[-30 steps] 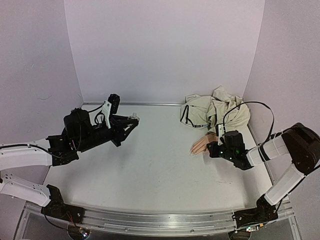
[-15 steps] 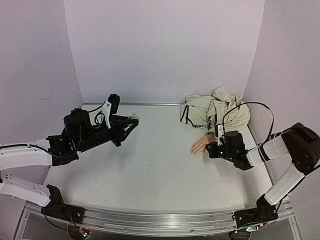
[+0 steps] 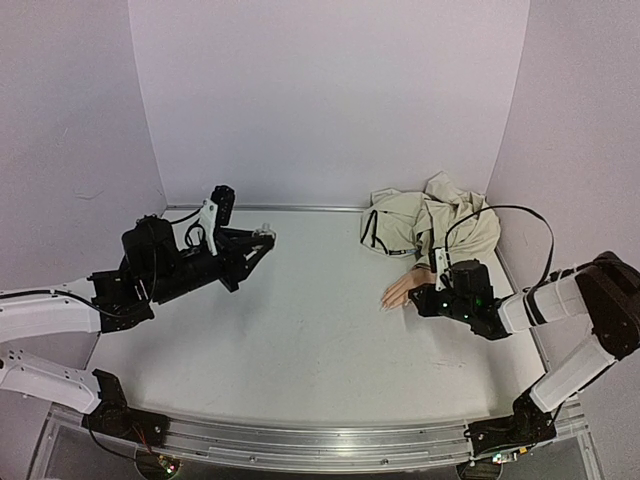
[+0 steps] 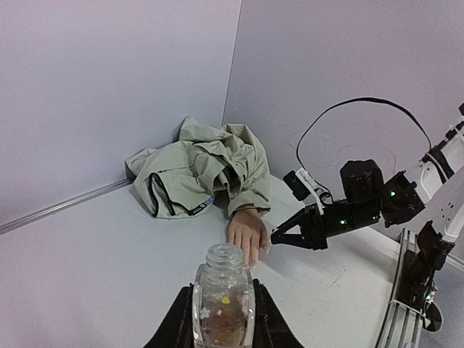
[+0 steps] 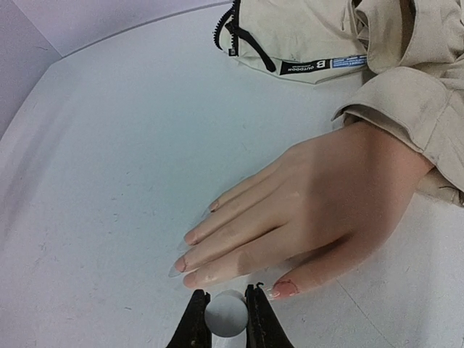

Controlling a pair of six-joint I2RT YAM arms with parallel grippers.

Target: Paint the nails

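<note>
White round piece [image 5: 226, 317] is pinched between the right gripper [image 5: 226, 310] fingers at the bottom edge of the right wrist view. It's seen end-on, so I can't tell what it is. Just past it are the nails [image 5: 177, 270] of the mannequin hand [image 5: 326, 196], which lies palm down on the table [image 5: 109, 145] with fingertips toward the gripper. The fingers have long clear tips, and the thumb nail looks pinkish-red. Beige jacket [image 5: 304, 29] cuff covers the wrist, with the rest bunched behind, zipper and label showing.

Overhead view can't resolve the nails or the piece. It only gives layout: gripper tip at the fingertips, hand on the right side of the table, jacket in the far right corner.

Left gripper [image 4: 223, 315] fingers are clamped on a small clear bottle [image 4: 223, 293] with an open neck and coloured flecks inside. Only the left wrist view shows that. Overhead it's a pale speck at the fingertips, over the left side and well apart from the hand.
</note>
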